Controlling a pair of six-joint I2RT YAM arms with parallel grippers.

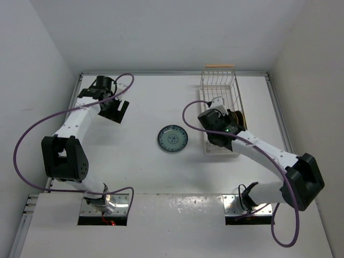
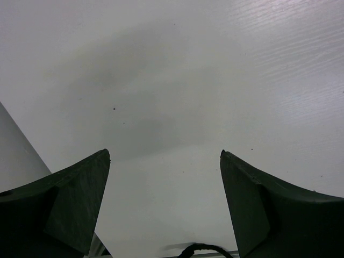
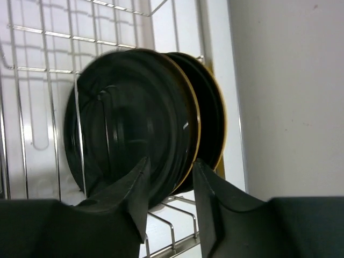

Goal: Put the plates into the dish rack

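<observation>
The pale blue patterned plate (image 1: 173, 138) lies flat on the white table. The white wire dish rack (image 1: 219, 86) stands at the back right, with a wooden handle (image 1: 219, 66) at its far end. Two dark plates with amber rims (image 1: 239, 119) stand upright in its near end. In the right wrist view the nearer plate (image 3: 129, 123) stands in front of the second (image 3: 212, 118), among the rack wires (image 3: 43, 70). My right gripper (image 1: 223, 115) (image 3: 170, 161) is partly open at the nearer plate's lower rim, not pinching it. My left gripper (image 1: 118, 111) (image 2: 164, 156) is open and empty over bare table.
White walls close in the table on the left, back and right. A metal rail runs along the table's back edge (image 1: 172, 72). Purple cables loop from both arms. The left wrist view shows mostly bare tabletop (image 2: 177, 80).
</observation>
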